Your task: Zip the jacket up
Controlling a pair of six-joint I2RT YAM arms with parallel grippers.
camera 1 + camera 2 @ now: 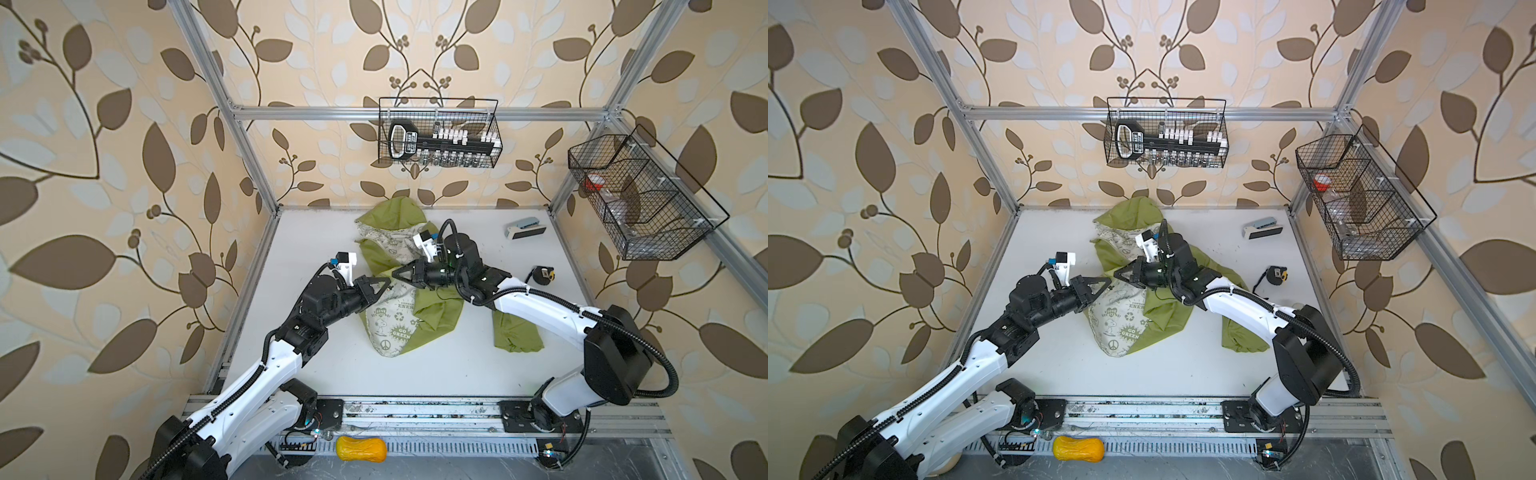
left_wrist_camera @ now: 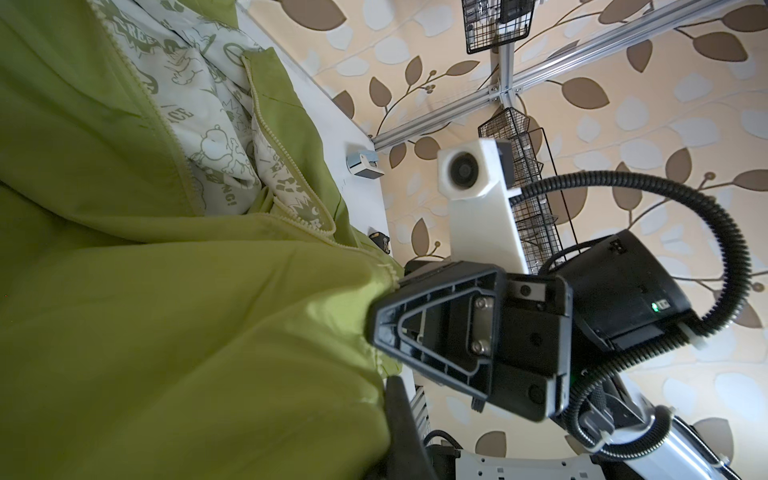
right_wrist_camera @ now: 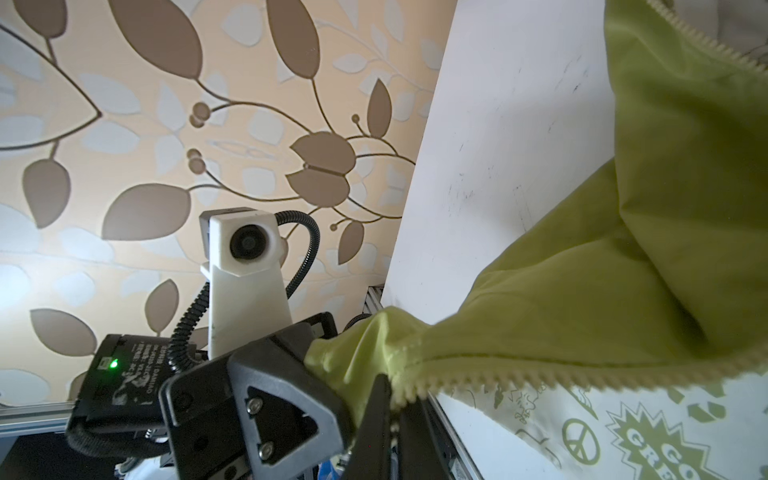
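Well, zipping has not begun: the jacket (image 1: 390,328) lies open on the table (image 1: 316,374), printed lining up, with its zipper teeth (image 2: 254,124) apart. My left claw (image 1: 384,284) and right claw (image 1: 399,274) each pinch a green front edge, tips nearly meeting.

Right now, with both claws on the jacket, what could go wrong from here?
1. The left claw and right claw pinch the jacket close together; their tips could collide.
2. Each grips only a small bunch of fabric; a pull may slip it free.
3. The jacket lies crumpled, zipper teeth apart and lining showing; the edges may misalign.
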